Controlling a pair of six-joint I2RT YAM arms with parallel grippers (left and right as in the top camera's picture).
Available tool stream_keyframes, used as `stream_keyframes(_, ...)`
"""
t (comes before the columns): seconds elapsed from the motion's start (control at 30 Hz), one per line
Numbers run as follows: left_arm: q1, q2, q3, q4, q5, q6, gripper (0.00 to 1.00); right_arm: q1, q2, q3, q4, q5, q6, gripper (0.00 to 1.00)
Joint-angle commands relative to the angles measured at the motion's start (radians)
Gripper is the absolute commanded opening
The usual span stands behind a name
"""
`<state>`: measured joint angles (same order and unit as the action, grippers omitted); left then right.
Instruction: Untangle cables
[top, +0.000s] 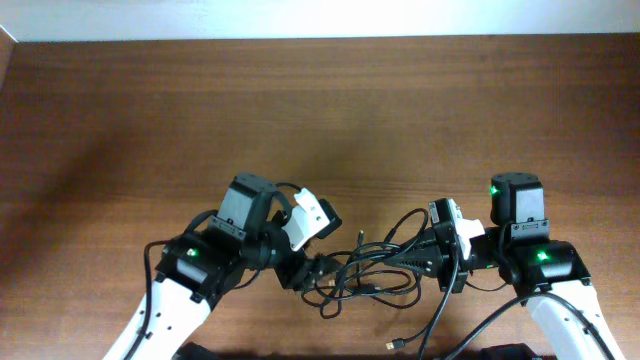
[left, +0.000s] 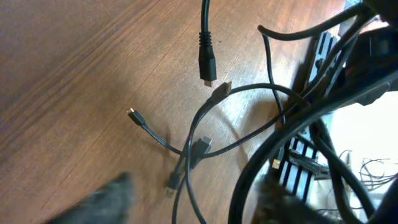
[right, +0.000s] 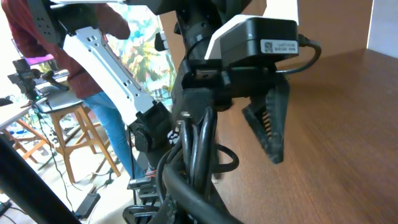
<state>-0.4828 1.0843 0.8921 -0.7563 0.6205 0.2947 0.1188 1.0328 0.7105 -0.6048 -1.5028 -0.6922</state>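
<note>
Close to the near edge, between the two arm bases, a gold-tipped plug (top: 393, 345) lies on the table (top: 320, 110) at the end of one thin cord that runs farther in toward the tangle.

Just beyond it, the cables (top: 375, 272) sit in a loose knot of black loops between the two grippers, right of the scene's middle. The left gripper (top: 312, 270) reaches into the knot's left side and the right gripper (top: 432, 262) into its right side, with several strands drawn nearly straight between them.

From the right wrist, a bundle of cords rises out of the dark, blurred foreground where that gripper's own fingers are; its jaws are together, apparently clamped on those cords. Opposite, the left gripper's jaws stand apart: one ridged finger (right: 268, 121) hangs clear to the right of the bundle (the other finger is hidden behind the cords, so whether anything is pinched cannot be told).

From the left wrist, a black plug (left: 207, 59) with a metal tip hangs above the wood, and several smaller connectors hang above the table where thin cords cross.

Farther back the brown wood runs to a pale wall (top: 320, 15) along the far edge.
</note>
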Motion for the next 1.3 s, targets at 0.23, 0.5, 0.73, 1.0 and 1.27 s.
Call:
stream_keyframes(0.23,0.005,0.019,0.012,0.034,-0.151,-0.123,0.0,0.007,-0.012,0.026,0.003,-0.048,-0.007,0.04)
stream_keyframes(0.5,0.005,0.019,0.012,0.032,-0.721,-0.687,0.0,0.005,-0.012,0.026,0.002,-0.046,-0.007,0.04)
stream_keyframes(0.73,0.004,0.019,0.012,0.008,-0.722,-0.987,0.0,0.005,-0.012,0.026,0.002,-0.037,-0.007,0.04)
stream_keyframes(1.0,0.004,0.019,0.012,-0.096,-0.652,-1.51,0.0,0.005,-0.012,0.026,0.002,-0.034,-0.007,0.04)
stream_keyframes(1.27,0.004,0.019,0.012,-0.166,-0.624,-1.798,0.06,0.005,-0.012,0.026,0.002,-0.034,-0.007,0.04)
